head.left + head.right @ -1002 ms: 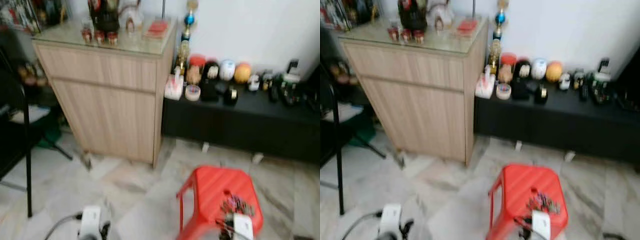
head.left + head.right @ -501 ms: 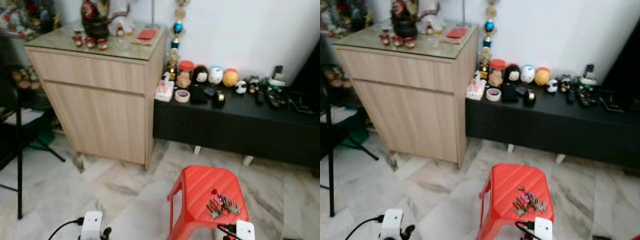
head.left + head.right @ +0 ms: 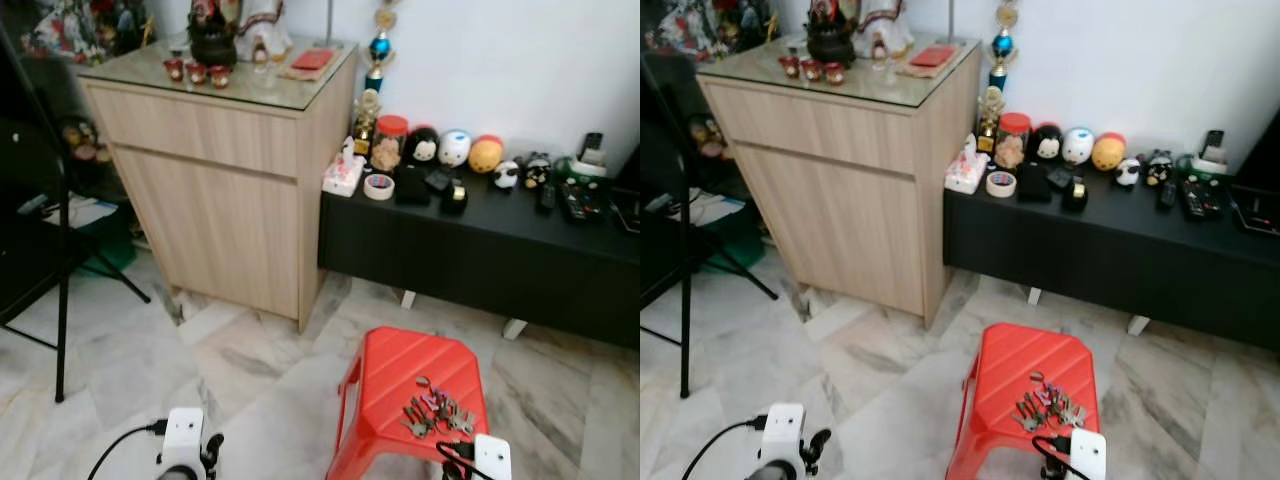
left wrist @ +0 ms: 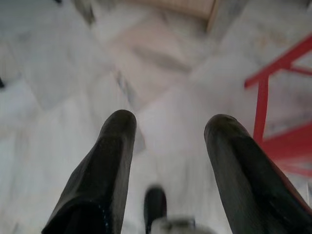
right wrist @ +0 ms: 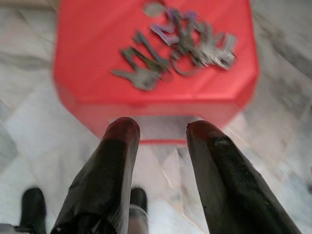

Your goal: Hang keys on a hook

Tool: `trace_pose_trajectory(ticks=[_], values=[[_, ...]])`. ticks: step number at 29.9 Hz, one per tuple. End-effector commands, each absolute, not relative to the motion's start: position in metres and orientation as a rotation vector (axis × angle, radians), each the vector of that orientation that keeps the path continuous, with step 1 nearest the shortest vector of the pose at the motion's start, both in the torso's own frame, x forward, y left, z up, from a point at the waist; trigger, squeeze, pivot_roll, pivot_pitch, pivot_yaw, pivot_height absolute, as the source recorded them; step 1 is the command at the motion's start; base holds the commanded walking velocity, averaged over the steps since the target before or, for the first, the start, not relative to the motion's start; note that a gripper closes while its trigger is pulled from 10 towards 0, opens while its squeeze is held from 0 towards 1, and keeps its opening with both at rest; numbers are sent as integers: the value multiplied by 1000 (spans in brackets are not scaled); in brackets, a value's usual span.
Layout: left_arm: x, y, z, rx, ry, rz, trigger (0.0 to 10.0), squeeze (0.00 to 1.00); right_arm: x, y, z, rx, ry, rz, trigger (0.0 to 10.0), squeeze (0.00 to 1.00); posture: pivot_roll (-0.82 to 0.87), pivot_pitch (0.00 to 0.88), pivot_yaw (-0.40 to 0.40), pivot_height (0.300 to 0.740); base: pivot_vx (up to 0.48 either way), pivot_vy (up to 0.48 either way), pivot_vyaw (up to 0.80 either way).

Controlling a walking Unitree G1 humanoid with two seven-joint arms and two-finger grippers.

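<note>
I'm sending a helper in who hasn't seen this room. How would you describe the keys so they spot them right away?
Find the wooden cabinet beside the low black bench; on the marble floor before them stands a red plastic stool. The keys lie loose in a bunch on its seat, near the front edge: grey metal, some with purple heads, the sole objects on the stool.

bunch of metal keys (image 3: pixel 434 413), lying flat and spread out, on red stool (image 3: pixel 395 375) top

Wooden cabinet (image 3: pixel 225 170) — glass-topped, figurines on it; low black bench (image 3: pixel 480 250) beside it, bearing toys; red stool (image 3: pixel 415 395) — marble floor (image 3: pixel 250 370).
</note>
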State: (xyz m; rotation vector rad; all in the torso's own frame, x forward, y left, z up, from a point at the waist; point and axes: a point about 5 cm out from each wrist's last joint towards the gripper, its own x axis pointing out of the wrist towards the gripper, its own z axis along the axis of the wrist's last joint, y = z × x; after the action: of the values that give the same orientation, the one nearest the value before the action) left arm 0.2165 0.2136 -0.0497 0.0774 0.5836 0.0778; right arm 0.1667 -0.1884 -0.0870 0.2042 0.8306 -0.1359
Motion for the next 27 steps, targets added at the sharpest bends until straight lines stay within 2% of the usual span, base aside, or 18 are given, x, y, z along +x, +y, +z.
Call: trace_pose_trajectory(ticks=[1, 2, 4, 6, 12, 16, 20, 21, 27], values=[[235, 208, -33, 85, 463, 47, 10000, 0, 169, -191, -84, 226, 790, -153, 10000, 1000, 101, 0, -124, 740, 0, 0, 0], [239, 208, -30, 84, 430, 46, 10000, 0, 169, -192, -84, 230, 781, -151, 10000, 1000, 100, 0, -126, 740, 0, 0, 0], [244, 211, -18, 88, 335, 58, 10000, 0, 235, -173, -49, 211, 590, -73, 10000, 1000, 95, 0, -130, 740, 0, 0, 0], [246, 212, -15, 78, 305, 67, 10000, 0, 247, -169, -40, 212, 544, -60, 10000, 1000, 96, 0, -133, 740, 0, 0, 0], [246, 204, -3, 91, 189, 14, 10000, 0, 250, -170, -32, 192, 449, -52, 10000, 1000, 105, 0, -140, 740, 0, 0, 0], [232, 201, 7, 98, 92, -5, 10000, 0, 243, -176, -32, 186, 400, -36, 10000, 1000, 114, 0, -151, 740, 0, 0, 0], [228, 202, 11, 102, 74, 9, 10000, 0, 236, -183, -34, 177, 392, -73, 10000, 976, 127, 0, -177, 740, 0, 0, 0], [227, 203, 14, 91, 57, 27, 10000, 0, 231, -186, -35, 187, 380, -90, 10000, 0, 134, 0, -184, 740, 0, 0, 0], [230, 199, 20, 74, 46, 43, 10000, 0, 225, -175, -33, 186, 328, -72, 10000, 0, 145, 0, -171, 740, 0, 0, 0]])
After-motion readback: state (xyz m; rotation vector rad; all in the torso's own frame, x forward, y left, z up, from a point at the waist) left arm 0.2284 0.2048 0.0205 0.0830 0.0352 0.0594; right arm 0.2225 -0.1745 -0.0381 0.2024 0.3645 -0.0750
